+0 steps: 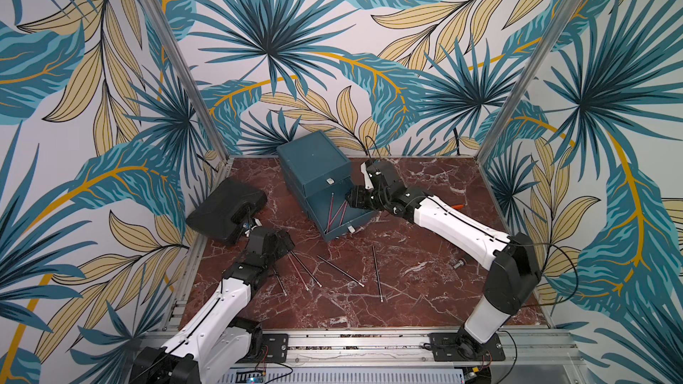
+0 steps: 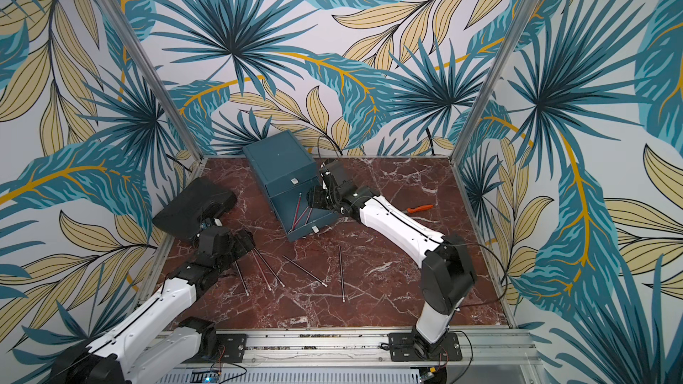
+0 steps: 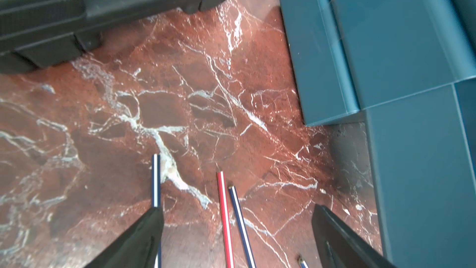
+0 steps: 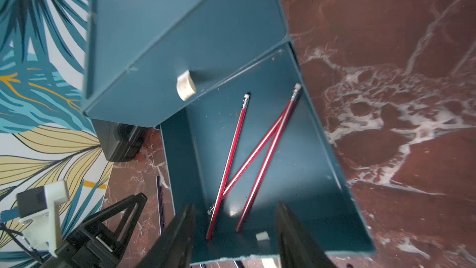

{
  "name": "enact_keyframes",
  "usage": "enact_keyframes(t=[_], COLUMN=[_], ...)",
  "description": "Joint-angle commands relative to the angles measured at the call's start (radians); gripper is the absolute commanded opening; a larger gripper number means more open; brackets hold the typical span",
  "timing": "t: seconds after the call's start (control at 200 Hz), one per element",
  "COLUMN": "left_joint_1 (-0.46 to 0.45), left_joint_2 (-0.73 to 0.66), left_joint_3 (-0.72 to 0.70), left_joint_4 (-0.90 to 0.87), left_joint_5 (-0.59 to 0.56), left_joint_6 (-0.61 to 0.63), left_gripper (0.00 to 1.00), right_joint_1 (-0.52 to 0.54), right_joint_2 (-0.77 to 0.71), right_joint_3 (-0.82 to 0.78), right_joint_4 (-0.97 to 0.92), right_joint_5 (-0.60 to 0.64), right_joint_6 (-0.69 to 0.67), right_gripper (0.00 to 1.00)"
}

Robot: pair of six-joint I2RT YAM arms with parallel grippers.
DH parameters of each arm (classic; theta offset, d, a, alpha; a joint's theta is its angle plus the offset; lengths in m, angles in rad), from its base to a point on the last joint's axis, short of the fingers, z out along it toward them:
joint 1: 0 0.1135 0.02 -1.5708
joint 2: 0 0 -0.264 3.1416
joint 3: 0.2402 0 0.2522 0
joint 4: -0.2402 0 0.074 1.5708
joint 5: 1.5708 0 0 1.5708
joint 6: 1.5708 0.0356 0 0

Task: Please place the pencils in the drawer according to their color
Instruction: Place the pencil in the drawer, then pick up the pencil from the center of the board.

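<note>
Lower left of centre in both top views, loose pencils [image 1: 340, 271] lie on the desk [image 1: 425, 301]. Our left tool [image 3: 237, 208], spread wide and empty, hangs over them, 1 red pencil [image 3: 224, 215] between its fingers [image 3: 139, 235], long axis crossing the closing line. Our right tool [image 4: 235, 205], spread and empty, tops the open drawer [image 1: 353, 222] with 3 red pencils [image 4: 231, 150].

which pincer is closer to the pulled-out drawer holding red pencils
Right. The right pincer hangs over the open drawer, jaws apart; the left pincer is above loose pencils near the black case.
</note>
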Motion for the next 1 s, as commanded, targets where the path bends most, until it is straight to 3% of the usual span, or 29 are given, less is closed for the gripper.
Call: enact_keyframes(t=[0.0, 0.01, 0.035, 0.471, 0.711, 0.997], left_joint_1=[-0.01, -0.013, -0.02, -0.288, -0.367, -0.374], left_joint_2=[-0.027, -0.029, -0.034, 0.007, 0.16, 0.323], left_joint_3=[0.033, 0.035, 0.039, 0.141, 0.214, 0.273], left_joint_4=[-0.117, -0.124, -0.139, -0.44, -0.458, -0.446], left_joint_5=[0.017, 0.016, 0.012, -0.168, -0.189, -0.175], left_joint_6=[-0.03, -0.033, -0.04, -0.263, -0.331, -0.316], left_gripper=[0.93, 0.93, 0.92, 0.79, 0.73, 0.61], right_joint_1=[-0.002, -0.001, -0.002, -0.004, -0.02, -0.04], right_joint_2=[-0.084, -0.091, -0.108, -0.319, -0.311, -0.268], right_joint_3=[-0.07, -0.076, -0.09, -0.308, -0.309, -0.279], right_joint_4=[-0.039, -0.039, -0.038, 0.028, 0.029, -0.008], right_joint_5=[0.133, 0.14, 0.162, 0.517, 0.556, 0.492], right_joint_6=[-0.105, -0.11, -0.128, -0.293, -0.31, -0.271], right_gripper=[0.79, 0.94, 0.99, 1.0, 1.0, 0.99])
